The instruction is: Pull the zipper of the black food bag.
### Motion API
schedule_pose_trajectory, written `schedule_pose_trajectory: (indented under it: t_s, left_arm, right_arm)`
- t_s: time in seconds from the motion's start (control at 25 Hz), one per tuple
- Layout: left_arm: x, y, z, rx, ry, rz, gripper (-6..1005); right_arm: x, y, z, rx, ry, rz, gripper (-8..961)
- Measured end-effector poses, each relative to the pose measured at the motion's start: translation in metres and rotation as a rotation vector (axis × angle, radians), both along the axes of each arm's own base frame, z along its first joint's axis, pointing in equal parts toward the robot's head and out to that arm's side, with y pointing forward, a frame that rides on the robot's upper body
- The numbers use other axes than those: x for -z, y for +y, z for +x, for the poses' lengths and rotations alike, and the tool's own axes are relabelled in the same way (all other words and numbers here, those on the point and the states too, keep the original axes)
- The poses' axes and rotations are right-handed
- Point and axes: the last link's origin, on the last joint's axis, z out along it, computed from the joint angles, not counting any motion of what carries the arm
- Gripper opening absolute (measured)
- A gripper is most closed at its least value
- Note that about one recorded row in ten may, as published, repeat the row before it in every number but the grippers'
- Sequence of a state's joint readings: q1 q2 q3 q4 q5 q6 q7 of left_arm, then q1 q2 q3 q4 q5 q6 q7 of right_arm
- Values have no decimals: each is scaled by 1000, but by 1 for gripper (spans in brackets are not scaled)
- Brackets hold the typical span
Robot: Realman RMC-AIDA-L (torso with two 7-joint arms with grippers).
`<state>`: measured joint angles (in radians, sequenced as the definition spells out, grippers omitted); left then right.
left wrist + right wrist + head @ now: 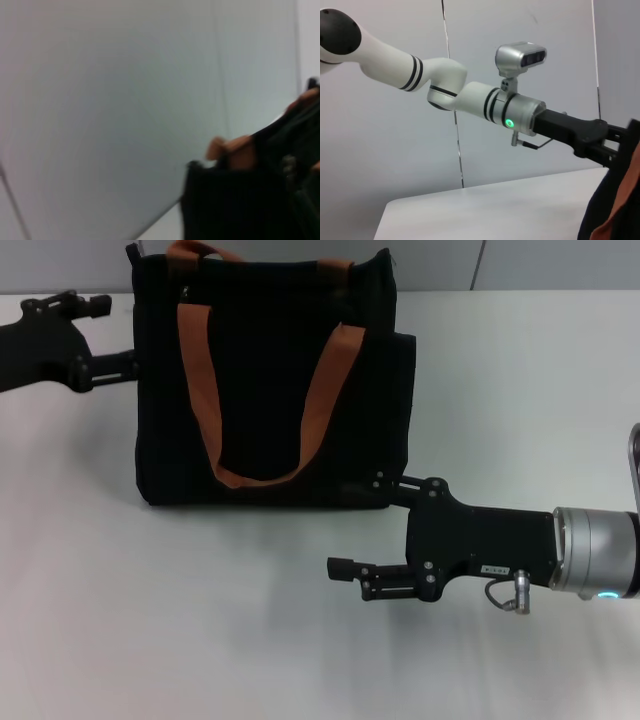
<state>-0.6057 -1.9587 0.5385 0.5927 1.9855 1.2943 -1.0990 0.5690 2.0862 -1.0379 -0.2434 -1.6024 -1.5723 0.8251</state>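
Right end effector [372,528] lies low over the white bench [200,640] in the head view, just in front of the black food bag's [270,390] lower right corner. Its two fingers are spread wide: one reaches toward the bag's bottom edge and may touch it, the other [345,568] points out over bare bench, with nothing between them.

Left end effector [125,362] comes in from the left edge of the head view, level with the bag's upper left side. One finger rod runs up to the bag's side wall; it does not grip the fabric, and its fingers are spread wide.

The bag stands upright toward the far side of the bench, its two orange-brown straps [320,390] hanging down the near face in a loop, with a second strap showing over the top rim. Its zip track along the top edge is not resolved from the head view, and no pull tab can be picked out there.

Only the left wrist view looks along the bag's top: a blurred black corner, strap ends, and a small greyish shape that may be the zipper [288,165].

From the right wrist view the left arm's white links and black end effector [615,150] reach the bag's edge [615,210], which is cut off at the frame's side, so the contact is hidden.
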Motion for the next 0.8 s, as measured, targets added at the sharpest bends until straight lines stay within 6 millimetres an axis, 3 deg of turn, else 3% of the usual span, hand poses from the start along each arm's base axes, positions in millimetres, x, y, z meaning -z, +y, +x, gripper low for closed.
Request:
schedule_pose_trajectory:
  t_s: [0.16, 0.52, 0.64, 0.8]
  left_arm:
    - [-2, 6, -2, -12, 50, 36, 783]
    - [-14, -13, -1, 51, 5, -15, 777]
    - [-9, -14, 1, 60, 2, -24, 775]
    - [17, 0, 12, 67, 36, 18, 772]
  right_arm:
    - [-1, 0, -1, 2, 7, 4, 815]
    - [-1, 1, -1, 10, 14, 8, 809]
    - [-2, 2, -1, 11, 17, 10, 807]
    - [-2, 1, -2, 7, 20, 9, 804]
